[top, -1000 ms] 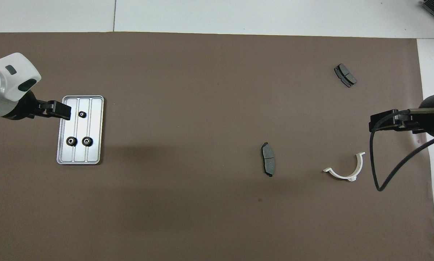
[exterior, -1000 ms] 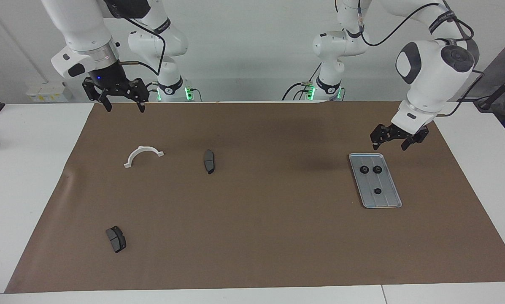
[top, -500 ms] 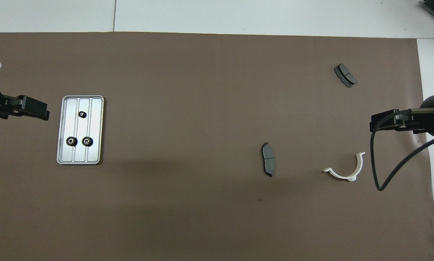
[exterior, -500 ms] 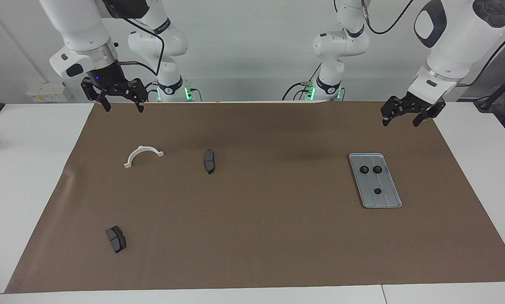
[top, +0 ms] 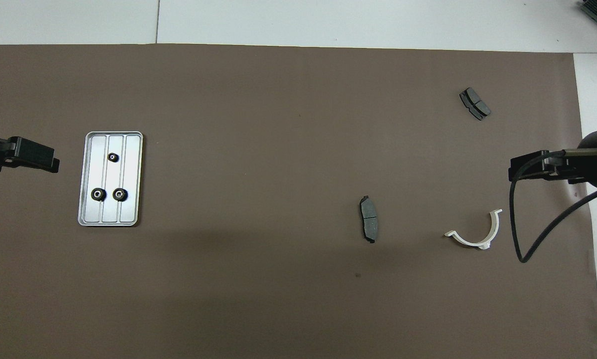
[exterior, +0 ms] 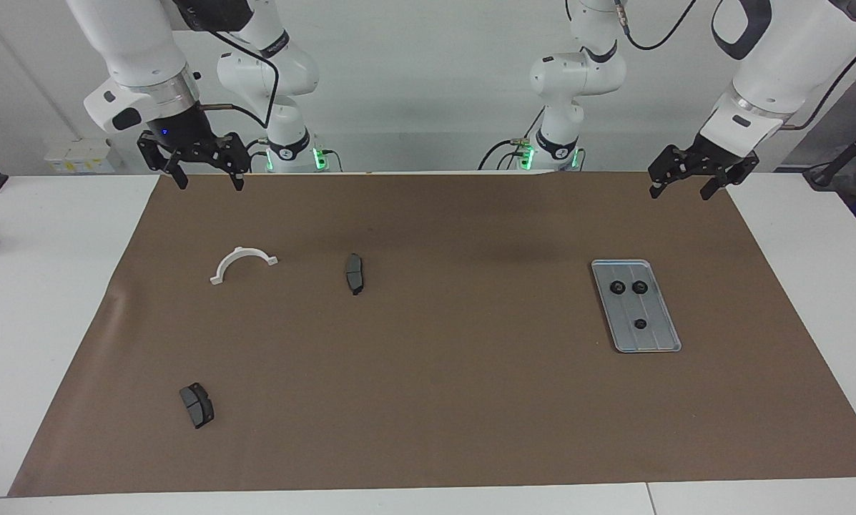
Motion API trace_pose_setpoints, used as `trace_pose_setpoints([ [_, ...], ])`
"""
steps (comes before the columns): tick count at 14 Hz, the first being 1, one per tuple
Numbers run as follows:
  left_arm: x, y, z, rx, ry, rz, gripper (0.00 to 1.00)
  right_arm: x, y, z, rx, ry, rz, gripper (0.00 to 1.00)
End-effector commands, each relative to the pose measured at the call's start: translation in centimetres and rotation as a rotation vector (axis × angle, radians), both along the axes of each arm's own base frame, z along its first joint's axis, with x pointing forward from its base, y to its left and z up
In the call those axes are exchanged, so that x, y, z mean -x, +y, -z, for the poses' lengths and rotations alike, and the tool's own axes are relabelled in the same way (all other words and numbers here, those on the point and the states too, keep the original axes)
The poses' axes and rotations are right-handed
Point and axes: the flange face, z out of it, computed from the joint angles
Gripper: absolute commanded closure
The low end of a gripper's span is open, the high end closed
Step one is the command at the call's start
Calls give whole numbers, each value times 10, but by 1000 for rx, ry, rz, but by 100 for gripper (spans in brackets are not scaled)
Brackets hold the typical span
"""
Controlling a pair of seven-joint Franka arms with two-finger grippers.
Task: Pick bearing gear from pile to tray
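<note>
Up and away has gone the left claw since a second ago, when it hung lower by the tray's end farther from the robots; now it hangs high over the brown mat near the tray, fingers spread wide and holding nothing; the right claw has hardly stirred, waiting with fingers wide over the mat's edge at its own end of the table; I take that retreat to mean the last release is done.

Three bearing gears sit in the tray, two side by side at the end nearer the robots, one alone farther along; each lies flat, bore upward, so no long axis to speak of; the tray's long axis runs roughly away from the robots, ridges lengthwise.

Out toward the right arm's end only two brake pads and a white half-ring bracket remain, well apart; no ring is left among them, so the job looks finished.
</note>
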Motion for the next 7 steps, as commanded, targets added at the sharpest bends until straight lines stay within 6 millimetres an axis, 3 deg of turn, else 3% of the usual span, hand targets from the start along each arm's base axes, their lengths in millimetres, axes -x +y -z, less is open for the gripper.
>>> trace_pose_setpoints([
  [1, 10, -1, -14, -8, 8, 16, 0, 7, -2, 1, -1, -4, 6, 0],
  [7, 11, -1, -14, -7, -1, 18, 0, 7, -2, 1, -1, -4, 6, 0],
])
